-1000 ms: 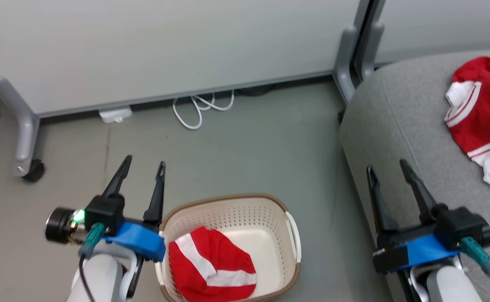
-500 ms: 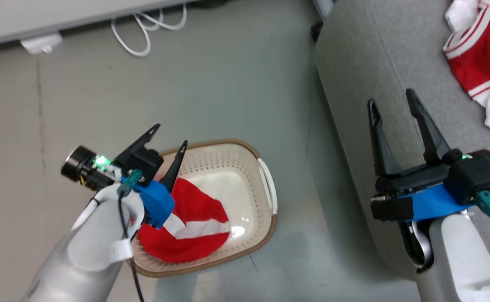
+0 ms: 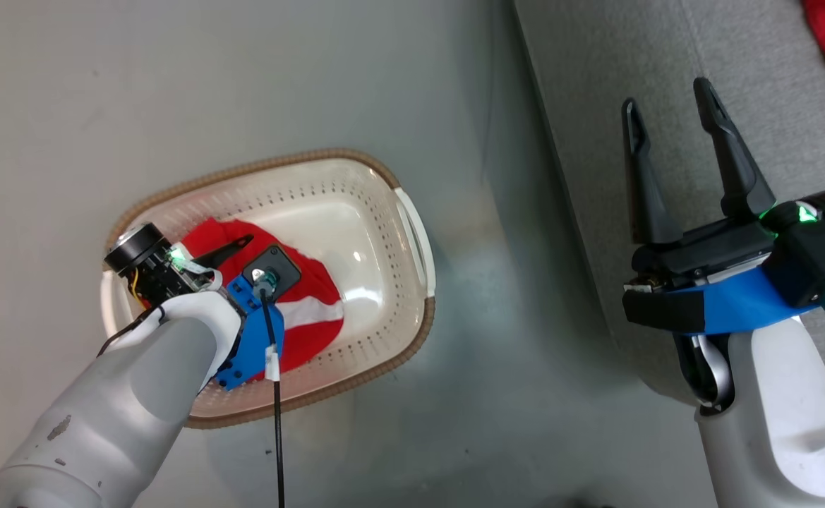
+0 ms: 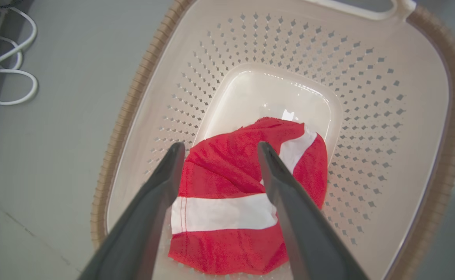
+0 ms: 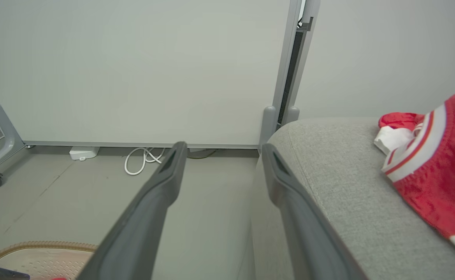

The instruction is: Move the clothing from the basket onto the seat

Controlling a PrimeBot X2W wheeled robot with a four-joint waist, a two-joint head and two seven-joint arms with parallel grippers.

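left end effector (image 4: pixel 220 146) wide over garment (image 4: pixel 227 214) in basket (image 4: pixel 387 136); right end effector (image 3: pixel 666 95) wide

Office-like room: wheeled partition panels (image 5: pixel 134 70), loose cable (image 5: pixel 146 156), grey couch (image 5: pixel 328 182).

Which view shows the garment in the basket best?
Left wrist view: the red garment lies nearly whole between the open fingers of the left gripper. Head view: that gripper covers part. Right wrist view: a corner of the basket.
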